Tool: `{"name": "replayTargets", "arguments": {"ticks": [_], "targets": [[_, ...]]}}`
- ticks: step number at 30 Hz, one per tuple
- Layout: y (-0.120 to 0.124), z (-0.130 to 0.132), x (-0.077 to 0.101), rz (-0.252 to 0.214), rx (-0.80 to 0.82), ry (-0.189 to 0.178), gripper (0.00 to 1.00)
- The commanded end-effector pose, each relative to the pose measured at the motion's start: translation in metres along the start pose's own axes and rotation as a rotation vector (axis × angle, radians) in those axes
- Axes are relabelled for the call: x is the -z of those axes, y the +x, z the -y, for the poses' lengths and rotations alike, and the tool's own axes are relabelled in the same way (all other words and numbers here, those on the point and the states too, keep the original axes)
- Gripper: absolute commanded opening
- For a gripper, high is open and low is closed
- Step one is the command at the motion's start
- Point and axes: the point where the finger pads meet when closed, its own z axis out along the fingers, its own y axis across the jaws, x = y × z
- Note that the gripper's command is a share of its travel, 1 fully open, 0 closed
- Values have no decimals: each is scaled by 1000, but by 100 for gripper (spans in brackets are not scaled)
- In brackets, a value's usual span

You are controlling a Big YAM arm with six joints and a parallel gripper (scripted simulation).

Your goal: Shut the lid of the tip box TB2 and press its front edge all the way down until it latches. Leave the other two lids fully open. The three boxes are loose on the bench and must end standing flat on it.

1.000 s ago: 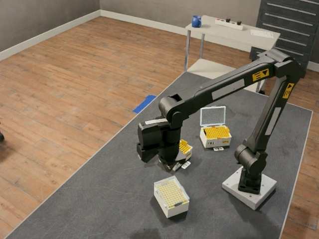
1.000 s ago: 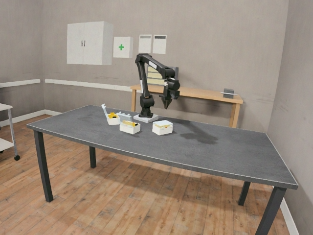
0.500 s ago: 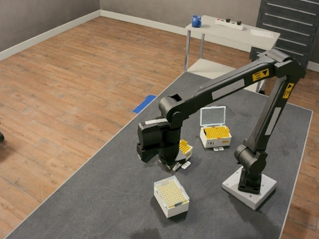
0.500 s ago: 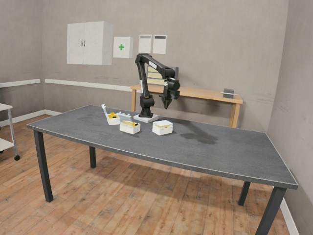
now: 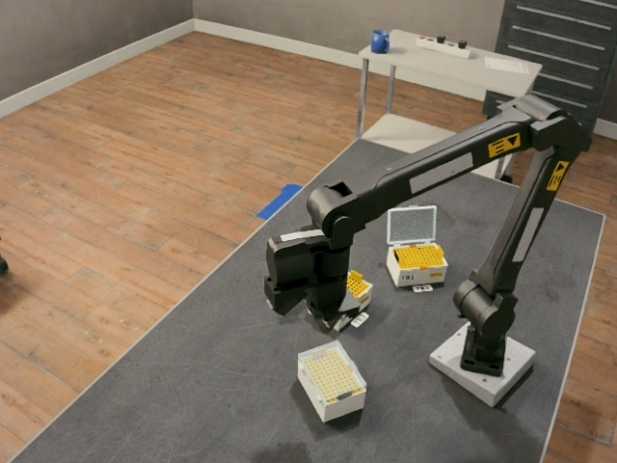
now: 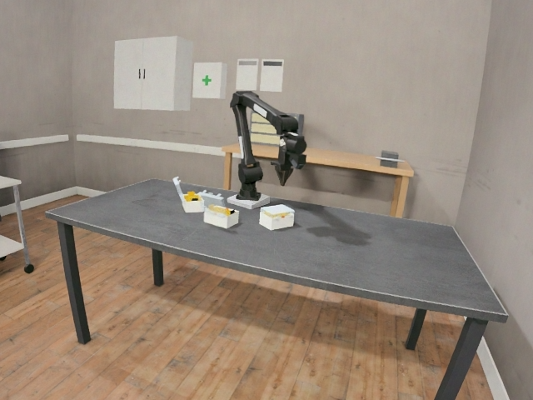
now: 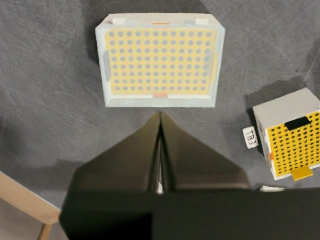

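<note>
A white tip box (image 5: 331, 379) (image 6: 276, 216) (image 7: 160, 60) with its clear lid lying flat over the yellow rack stands at the front of the grey bench (image 5: 199, 398) (image 6: 387, 258). I cannot read its label. My gripper (image 5: 325, 324) (image 6: 283, 182) (image 7: 160, 120) is shut and empty. It hangs well above the bench, just back from this box's front edge. A second box (image 5: 360, 289) (image 6: 220, 215) (image 7: 292, 137) with its rack uncovered stands beside it, partly hidden by my wrist, with a small label tag (image 7: 250, 137). A third box (image 5: 415, 258) (image 6: 191, 202) has its lid (image 5: 412, 225) standing upright.
The arm's base plate (image 5: 480, 368) (image 6: 248, 200) sits at the bench's right side. A white side table with a blue mug (image 5: 379, 40) stands behind the bench. A wooden bench (image 6: 344, 159) runs along the wall.
</note>
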Motion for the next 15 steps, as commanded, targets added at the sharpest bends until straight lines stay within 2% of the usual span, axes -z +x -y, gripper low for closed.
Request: {"name": "replayTargets", "arguments": {"ticks": [1,8,9,10,15], "targets": [[-28,-1,33,93,-5,7,0],[-28,-1,33,93,-5,7,0],[-28,0,37,117,-3,9,0],[-8,-4,12,60,6,5,0],[1,2,0,57,1,6,0]]}}
